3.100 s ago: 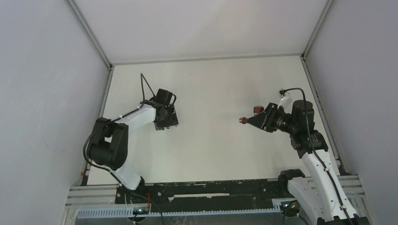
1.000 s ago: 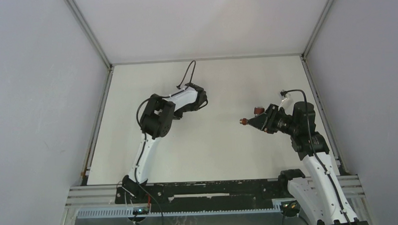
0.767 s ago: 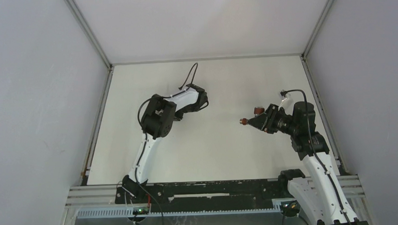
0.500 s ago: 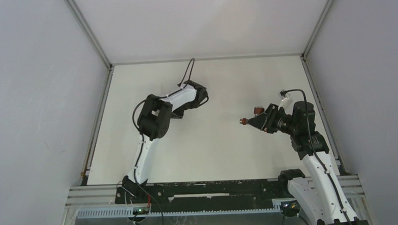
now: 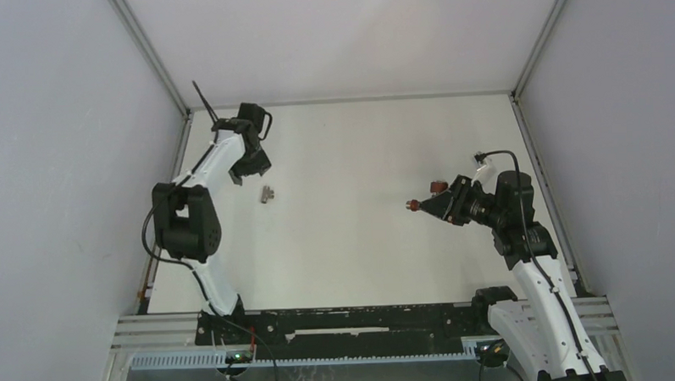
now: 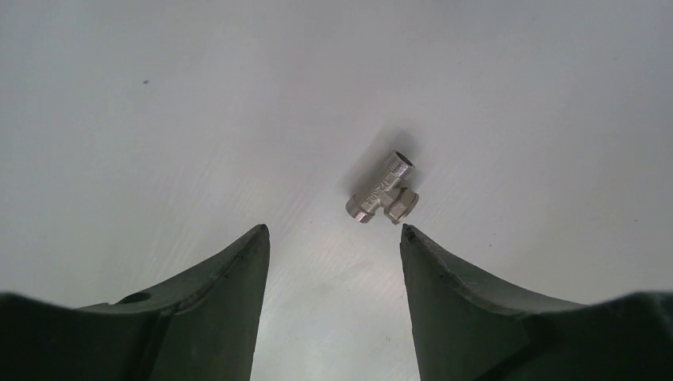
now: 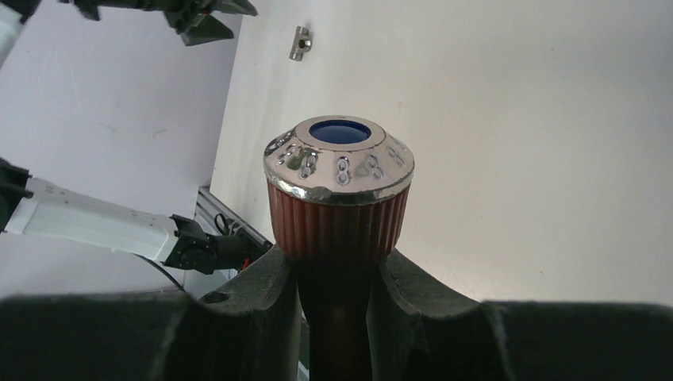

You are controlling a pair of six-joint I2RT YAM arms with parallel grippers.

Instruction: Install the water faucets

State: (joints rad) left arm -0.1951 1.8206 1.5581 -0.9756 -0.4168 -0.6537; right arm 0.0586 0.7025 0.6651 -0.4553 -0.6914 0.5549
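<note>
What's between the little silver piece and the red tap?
Nothing: only bare white table lies between the silver piece and the red tap, as the top view shows.

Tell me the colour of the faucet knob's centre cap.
Centre cap: blue; shows best in the right wrist view.

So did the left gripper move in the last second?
Yes. The left gripper has swung left, from near the middle of the table towards its far-left corner. It now sits open just beyond the silver fitting.
</note>
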